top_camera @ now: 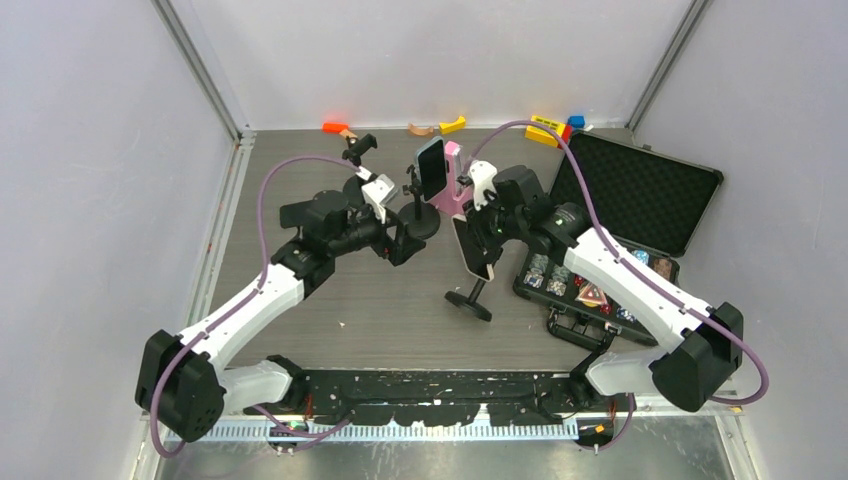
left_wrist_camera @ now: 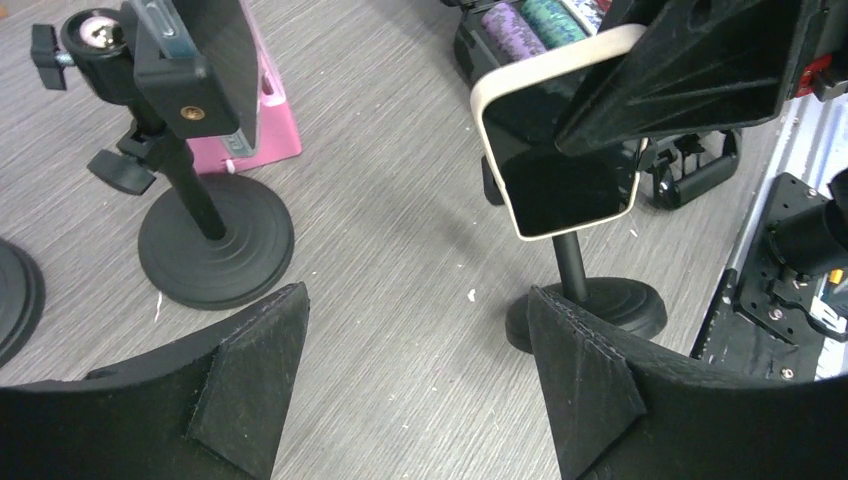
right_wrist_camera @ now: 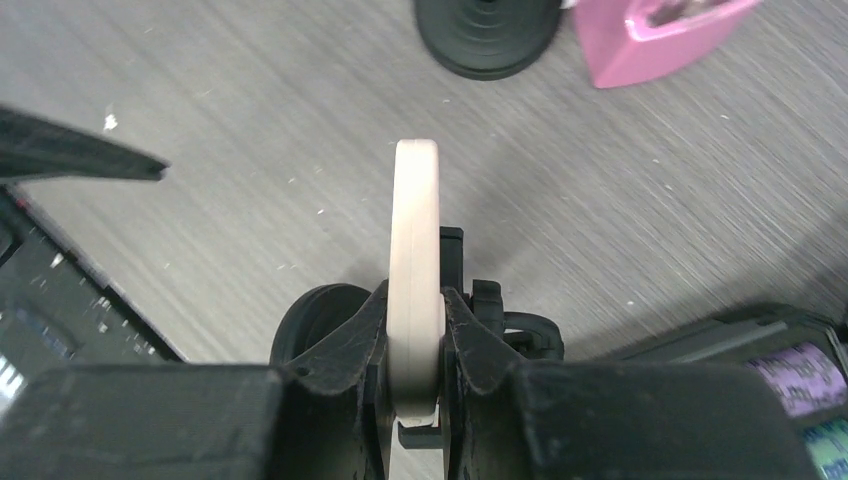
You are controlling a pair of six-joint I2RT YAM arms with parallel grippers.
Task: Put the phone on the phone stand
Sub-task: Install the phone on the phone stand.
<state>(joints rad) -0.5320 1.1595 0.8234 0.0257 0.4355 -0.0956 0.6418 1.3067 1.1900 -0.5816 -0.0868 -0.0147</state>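
**Top view, table centre.** The right gripper (right_wrist_camera: 415, 330) is closed on the front and back of the phone (top_camera: 472, 247). The phone is cream-cased, its dark screen blank. It is tilted against the holder of the phone stand (top_camera: 468, 299), whose round base sits at 6 o'clock of it. Whether it is seated in the clamp cannot be told.

- **9 o'clock:** the left gripper (left_wrist_camera: 418, 380) hangs with jaws wide apart, holding nothing.
- **11 o'clock:** a second stand (top_camera: 421, 222) carries another phone (top_camera: 430, 165), with a pink object (top_camera: 455, 190) just beside it.
- **3 o'clock:** an open black case (top_camera: 640, 190); the print on its packets (top_camera: 590, 292) is too small to read.
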